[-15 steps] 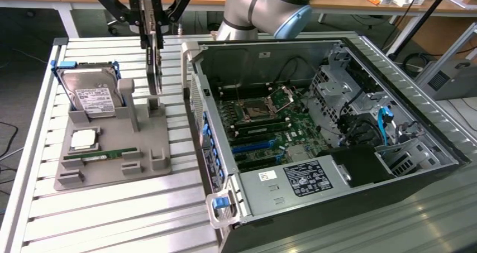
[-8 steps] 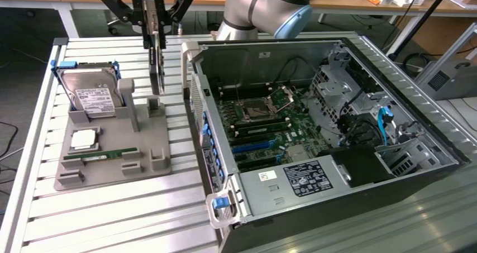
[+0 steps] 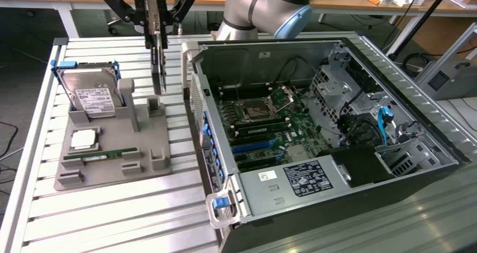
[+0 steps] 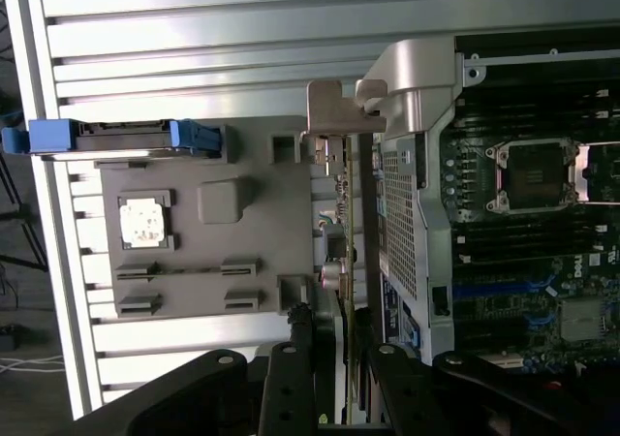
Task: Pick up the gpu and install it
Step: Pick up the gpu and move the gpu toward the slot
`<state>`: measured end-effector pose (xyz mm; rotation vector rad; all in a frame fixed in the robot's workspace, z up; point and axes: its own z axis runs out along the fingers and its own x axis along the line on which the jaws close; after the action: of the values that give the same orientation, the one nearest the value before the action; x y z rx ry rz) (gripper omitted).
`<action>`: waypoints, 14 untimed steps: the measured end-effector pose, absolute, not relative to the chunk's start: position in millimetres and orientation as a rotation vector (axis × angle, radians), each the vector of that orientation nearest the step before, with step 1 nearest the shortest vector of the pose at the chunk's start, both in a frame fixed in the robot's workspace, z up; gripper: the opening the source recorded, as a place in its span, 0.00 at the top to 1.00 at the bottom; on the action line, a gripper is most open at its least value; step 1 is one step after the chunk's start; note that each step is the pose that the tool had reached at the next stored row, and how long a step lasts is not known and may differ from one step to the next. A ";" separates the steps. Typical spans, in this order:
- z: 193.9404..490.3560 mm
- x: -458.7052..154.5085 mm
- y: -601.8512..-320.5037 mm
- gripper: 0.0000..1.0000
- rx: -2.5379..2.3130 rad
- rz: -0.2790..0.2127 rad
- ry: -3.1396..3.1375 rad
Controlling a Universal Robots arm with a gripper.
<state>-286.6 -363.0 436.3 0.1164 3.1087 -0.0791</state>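
Note:
The gpu (image 3: 157, 68) is a thin dark card that hangs on edge, upright, above the grey parts holder (image 3: 111, 163) and just outside the open computer case (image 3: 417, 147). My gripper (image 3: 155, 24) is shut on the card's upper end, with black fingers on both flat sides. In the wrist view the gpu (image 4: 347, 233) shows edge-on between my gripper (image 4: 337, 337) fingers. Its silvery bracket (image 4: 334, 107) is at the far end, beside the case's side wall. The card is lifted clear of the holder and of the case.
The holder carries a silver hard drive (image 3: 93, 96) in a blue-clipped frame, a square processor (image 3: 84, 140) and a green memory stick (image 3: 100, 154). The motherboard (image 3: 268, 124) with blue slots lies inside the case. A slatted metal table (image 3: 134, 219) is underneath.

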 end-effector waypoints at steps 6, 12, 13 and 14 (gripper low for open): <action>436.3 -283.8 -363.0 0.73 0.116 -0.081 3.109; 436.3 -281.9 -363.0 0.73 0.116 -0.082 3.109; 436.3 -281.6 -363.0 0.73 0.116 -0.082 3.109; 436.3 -281.2 -363.0 0.73 0.116 -0.083 3.109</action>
<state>-281.2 -363.0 436.3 0.1164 3.1086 -0.0826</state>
